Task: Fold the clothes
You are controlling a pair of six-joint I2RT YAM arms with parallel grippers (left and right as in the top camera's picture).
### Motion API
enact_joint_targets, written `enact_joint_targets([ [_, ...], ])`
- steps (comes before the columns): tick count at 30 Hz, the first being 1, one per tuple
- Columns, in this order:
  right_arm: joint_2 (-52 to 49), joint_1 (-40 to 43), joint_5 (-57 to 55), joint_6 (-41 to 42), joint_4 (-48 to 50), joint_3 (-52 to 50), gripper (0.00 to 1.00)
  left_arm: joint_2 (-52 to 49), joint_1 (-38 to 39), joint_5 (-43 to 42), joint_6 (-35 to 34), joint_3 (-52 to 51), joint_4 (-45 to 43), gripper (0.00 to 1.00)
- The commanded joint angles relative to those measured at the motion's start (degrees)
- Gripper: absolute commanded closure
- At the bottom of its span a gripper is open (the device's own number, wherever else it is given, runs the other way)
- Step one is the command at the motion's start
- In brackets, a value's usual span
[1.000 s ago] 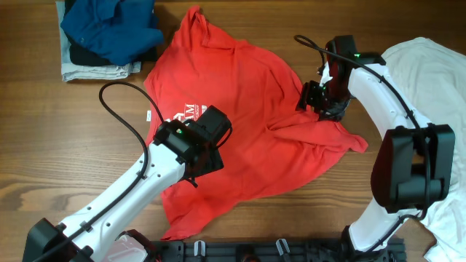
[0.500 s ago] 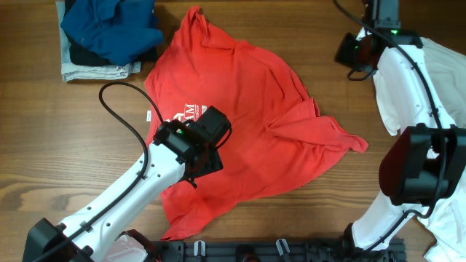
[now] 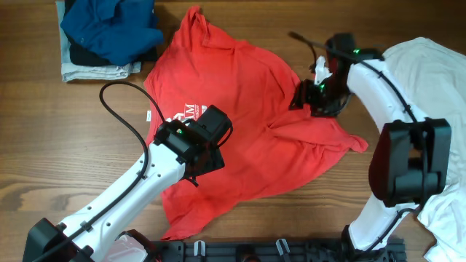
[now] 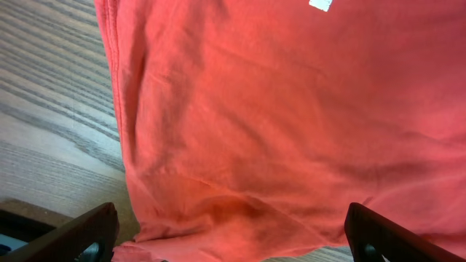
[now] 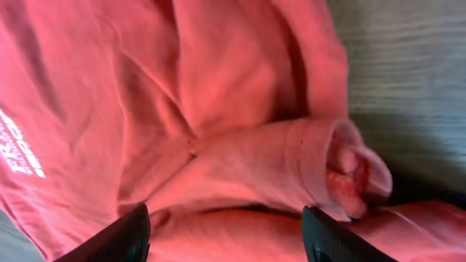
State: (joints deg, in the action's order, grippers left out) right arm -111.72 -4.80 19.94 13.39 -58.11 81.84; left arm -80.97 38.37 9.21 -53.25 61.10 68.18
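Wooden worktop point(image 3: 44, 145) | red T-shirt point(image 3: 240, 102) rumpled | right hand point(image 5: 227, 229) unclenched over 3 o'clock sleeve point(image 5: 320, 160), left hand point(image 4: 229, 225) likewise | next likely: pinch, fold inward

Wooden table point(image 3: 58, 160), blue cloth heap point(image 3: 109, 25) — atop grey folded stack point(image 3: 95, 71)

Overhead view straight down, far, whole wooden table point(image 3: 44, 145), left wrist view close above red T-shirt point(image 4: 291, 109) lower edge, facing down, right wrist view even closer on its bunched sleeve, all three share the shirt
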Motion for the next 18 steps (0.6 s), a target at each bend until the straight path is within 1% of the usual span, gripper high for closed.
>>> enact_joint_targets([
  [1, -0.4, 0.5, -2.8, 1.6, 3.1, -1.9, 0.33, -0.4, 0.3, 1.2, 0.5, -0.1, 0.8, 0.0],
  [2, -0.4, 0.5, -4.3, 0.9, 4.1, -1.9, 0.36, -0.4, 0.3, 1.2, 0.5, -0.1, 0.9, 0.0],
  [4, -0.2, 0.5, -3.9, -1.4, 4.7, -1.4, 0.39, -0.4, 0.3, 1.2, 0.5, -0.1, 1.0, 0.0],
  [6, 0.4, 0.5, -3.0, -2.9, 0.6, 2.1, 0.37, -0.4, 0.3, 1.2, 0.5, -0.1, 0.9, 0.0],
  [7, 0.9, 0.5, -5.1, -2.9, -2.2, 6.3, 0.29, -0.4, 0.3, 1.2, 0.5, -0.1, 0.8, 0.0],
  [9, 0.8, 0.5, -8.3, -2.9, -2.1, 6.8, 0.22, -0.4, 0.3, 1.2, 0.5, -0.1, 0.8, 0.0],
  [13, 0.5, 0.5, -8.1, -2.9, -1.1, 5.1, 0.23, -0.4, 0.3, 1.2, 0.5, -0.1, 0.8, 0.0],
  [16, 0.5, 0.5, -7.6, -2.7, 2.7, -0.5, 0.24, -0.4, 0.3, 1.2, 0.5, -0.1, 0.8, 0.0],
  [18, 0.5, 0.5, -5.4, -2.8, 4.9, -2.3, 0.24, -0.4, 0.3, 1.2, 0.5, -0.1, 0.8, 0.0],
])
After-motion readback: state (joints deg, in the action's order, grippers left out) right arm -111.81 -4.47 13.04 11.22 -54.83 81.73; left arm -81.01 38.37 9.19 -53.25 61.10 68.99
